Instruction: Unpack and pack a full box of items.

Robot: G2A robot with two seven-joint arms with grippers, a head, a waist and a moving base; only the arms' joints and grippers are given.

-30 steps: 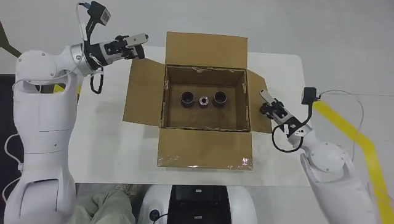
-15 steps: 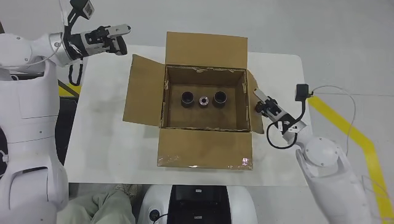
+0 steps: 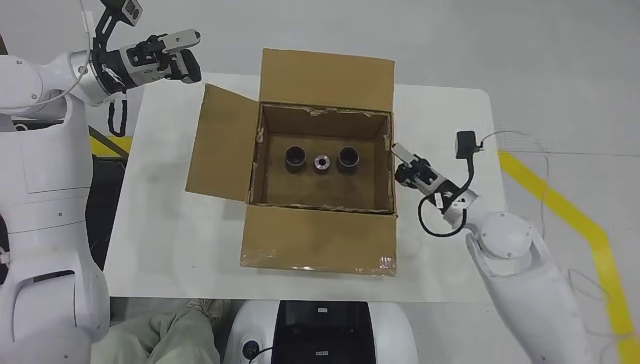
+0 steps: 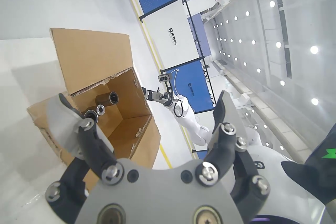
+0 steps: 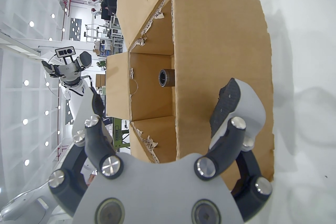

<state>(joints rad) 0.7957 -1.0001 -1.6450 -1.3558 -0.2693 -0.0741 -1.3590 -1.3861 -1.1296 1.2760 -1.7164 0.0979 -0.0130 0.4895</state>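
An open cardboard box (image 3: 330, 69) stands mid-table with its flaps spread. On its floor stand two dark cylinders (image 3: 297, 157) (image 3: 348, 157) with a smaller metal ring piece (image 3: 321, 162) between them. The left wrist view looks into the box (image 4: 126, 114) at the cylinders (image 4: 107, 98). My left gripper (image 3: 188, 54) hangs open and empty above the table's far left corner, away from the box. My right gripper (image 3: 401, 162) is open at the box's right flap (image 5: 223, 38). In the right wrist view the box's wall edge lies between its fingers (image 5: 231, 93), and one cylinder (image 5: 166, 78) shows inside.
The white table (image 3: 160, 214) has bare room left of the box and a narrower strip to its right (image 3: 450, 114). Yellow floor lines (image 3: 560, 204) run past the table's right side. The near flap (image 3: 320, 239) lies flat towards the front edge.
My right gripper moved left against the box's right flap, and the whole box slid a little to the left. My left gripper drew back left and outward, away from the box.
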